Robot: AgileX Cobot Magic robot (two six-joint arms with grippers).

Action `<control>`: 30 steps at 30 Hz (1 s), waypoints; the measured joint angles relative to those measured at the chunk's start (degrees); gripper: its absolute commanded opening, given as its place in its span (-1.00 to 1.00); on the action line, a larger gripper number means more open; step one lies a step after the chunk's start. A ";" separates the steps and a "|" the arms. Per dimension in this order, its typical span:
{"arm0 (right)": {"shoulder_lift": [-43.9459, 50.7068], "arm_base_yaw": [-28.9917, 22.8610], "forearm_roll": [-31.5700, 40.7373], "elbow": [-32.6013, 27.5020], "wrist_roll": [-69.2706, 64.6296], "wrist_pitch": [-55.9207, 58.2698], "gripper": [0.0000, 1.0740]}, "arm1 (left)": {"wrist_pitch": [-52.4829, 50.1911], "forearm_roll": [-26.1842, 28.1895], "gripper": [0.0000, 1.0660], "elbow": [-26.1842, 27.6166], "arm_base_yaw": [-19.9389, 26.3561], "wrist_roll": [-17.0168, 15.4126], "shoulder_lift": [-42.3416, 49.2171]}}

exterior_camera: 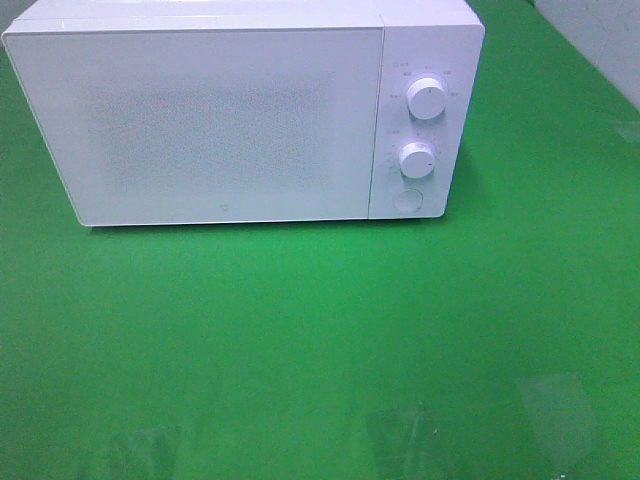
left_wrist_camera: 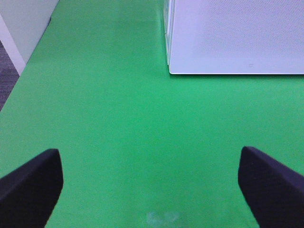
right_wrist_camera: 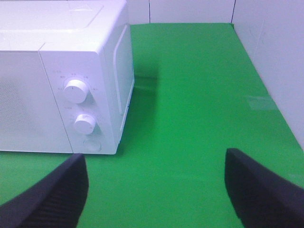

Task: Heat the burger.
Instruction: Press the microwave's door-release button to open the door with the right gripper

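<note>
1. A green tabletop carries everything, with white walls along its far and right edges.
2. A white microwave stands towards the far left corner. Its door is shut, and the frosted front hides the inside.
3. The burger shows in no view; whether it lies behind that door cannot be told.
4. An upper knob, a lower knob and a round button sit right of the door.
5. Pale shiny patches lie near the front edge.
6. The left gripper and right gripper hover over bare green, jaws wide, holding nothing.
</note>
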State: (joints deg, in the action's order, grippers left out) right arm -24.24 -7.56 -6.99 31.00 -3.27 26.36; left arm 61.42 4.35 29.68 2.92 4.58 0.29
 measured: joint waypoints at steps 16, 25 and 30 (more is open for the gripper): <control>-22.92 0.06 -0.06 0.00 0.29 -23.72 0.42 | 0.00 0.00 0.76 0.00 0.00 0.00 0.00; -30.94 0.06 -0.06 -3.78 0.34 -39.30 0.37 | 0.00 0.00 0.76 0.00 0.00 0.00 0.00; -37.93 0.06 0.17 -8.42 0.34 -54.66 0.35 | 0.00 0.00 0.76 0.00 0.00 0.00 0.00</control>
State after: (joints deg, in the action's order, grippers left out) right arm -62.17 -7.51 -6.82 22.57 -2.92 -28.30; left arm 61.42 4.35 29.68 2.92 4.58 0.29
